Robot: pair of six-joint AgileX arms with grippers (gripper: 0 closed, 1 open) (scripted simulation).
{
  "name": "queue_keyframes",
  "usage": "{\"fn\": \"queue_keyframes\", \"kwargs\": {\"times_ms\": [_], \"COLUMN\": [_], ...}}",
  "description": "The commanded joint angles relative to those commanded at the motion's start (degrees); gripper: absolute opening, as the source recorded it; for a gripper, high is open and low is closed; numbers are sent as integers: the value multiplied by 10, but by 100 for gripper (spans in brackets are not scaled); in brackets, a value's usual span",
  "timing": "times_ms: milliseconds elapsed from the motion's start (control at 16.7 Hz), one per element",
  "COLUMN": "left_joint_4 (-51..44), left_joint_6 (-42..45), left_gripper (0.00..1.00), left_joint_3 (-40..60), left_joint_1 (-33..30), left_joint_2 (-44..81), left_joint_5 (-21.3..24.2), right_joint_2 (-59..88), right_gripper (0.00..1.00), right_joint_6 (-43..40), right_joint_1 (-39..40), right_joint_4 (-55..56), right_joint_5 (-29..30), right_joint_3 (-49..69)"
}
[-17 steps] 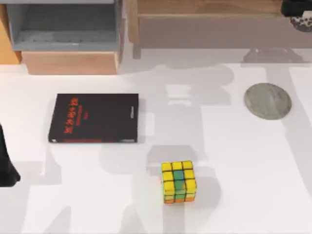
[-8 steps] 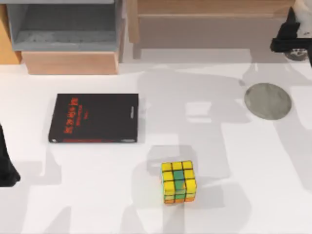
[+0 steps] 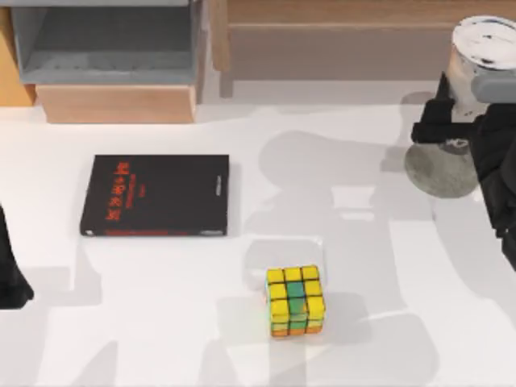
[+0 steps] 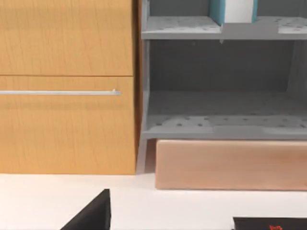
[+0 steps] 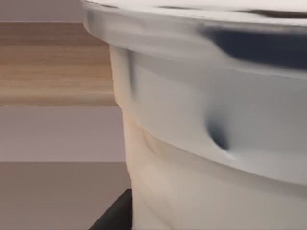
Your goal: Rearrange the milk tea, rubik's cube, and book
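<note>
The milk tea (image 3: 484, 40) hangs at the far right of the table, its white lid facing up, and my right gripper (image 3: 463, 119) is shut on its body. Its pale side (image 5: 216, 143) looms close in the right wrist view. It hovers over the far edge of a grey round disc (image 3: 435, 176). The black book (image 3: 155, 195) with red lettering lies flat left of centre; its corner (image 4: 268, 224) shows in the left wrist view. The rubik's cube (image 3: 295, 301) sits near the front centre. My left arm (image 3: 10, 270) stays parked at the left edge.
A wooden cabinet with a grey open shelf (image 3: 109, 48) stands at the back left, a low wooden shelf (image 3: 339, 36) at the back centre. In the left wrist view the cabinet door (image 4: 67, 86) and shelf compartments (image 4: 220, 96) face me.
My right arm has come in from the back right corner with the milk tea, moving forward and left until it hangs over the grey disc. Book, cube and left arm have not moved.
</note>
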Motion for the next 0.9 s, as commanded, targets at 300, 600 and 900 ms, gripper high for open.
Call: {"fn": "queue_keyframes", "kwargs": {"times_ms": [300,600,900], "left_joint_4": [0,0,0], "left_joint_6": [0,0,0], "left_gripper": [100,100,100], "left_joint_3": [0,0,0], "left_joint_1": [0,0,0], "left_joint_2": [0,0,0], "left_joint_5": [0,0,0], "right_joint_2": [12,62,80], "right_gripper": [0,0,0], "right_joint_6": [0,-1,-1], "right_joint_1": [-2,-1,0], "right_joint_4": [11,61,78], "right_joint_5": [-2,1,1], "right_joint_3": [2,2,2]}}
